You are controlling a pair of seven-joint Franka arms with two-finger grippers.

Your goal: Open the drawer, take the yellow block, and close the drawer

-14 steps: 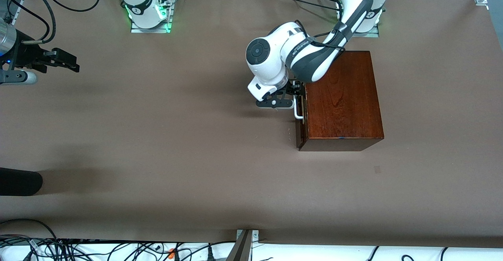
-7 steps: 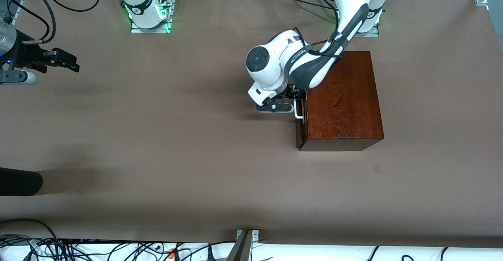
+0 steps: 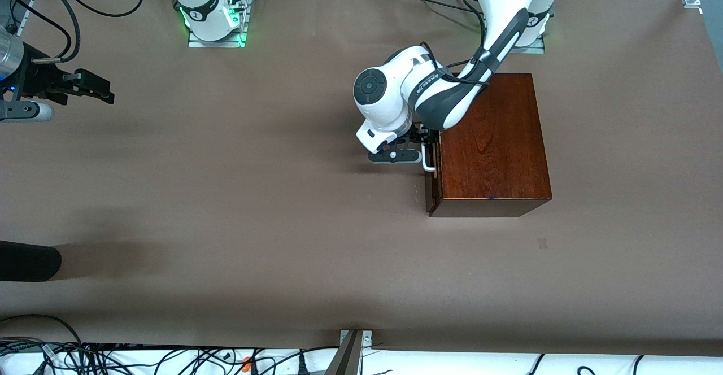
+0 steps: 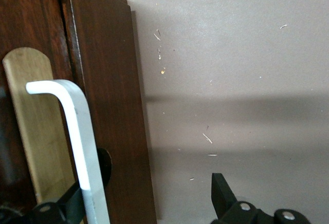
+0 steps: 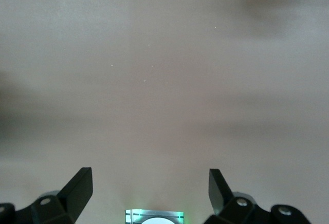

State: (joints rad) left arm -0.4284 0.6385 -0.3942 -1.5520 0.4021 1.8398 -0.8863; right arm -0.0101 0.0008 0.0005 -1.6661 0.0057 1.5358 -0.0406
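Note:
The glossy dark mahogany box (image 3: 491, 143) stands toward the left arm's end of the table. Its drawer (image 3: 434, 186) is shut or nearly shut, and the front faces the right arm's end. The white U-shaped handle (image 3: 429, 159) also shows in the left wrist view (image 4: 77, 131) on the dark drawer front (image 4: 110, 106). My left gripper (image 3: 425, 139) is at the handle, open, with the bar between its fingers (image 4: 222, 196) in the left wrist view (image 4: 146, 201). My right gripper (image 3: 93, 90) waits open and empty over bare table (image 5: 148, 180). The yellow block is hidden.
A dark rounded object (image 3: 28, 261) juts in at the right arm's end, nearer to the front camera. The right arm's base (image 3: 214, 22) glows green. Cables (image 3: 113, 358) lie along the table's front edge.
My left hand has sunk a little and stayed open. The drawer and the right arm have not moved.

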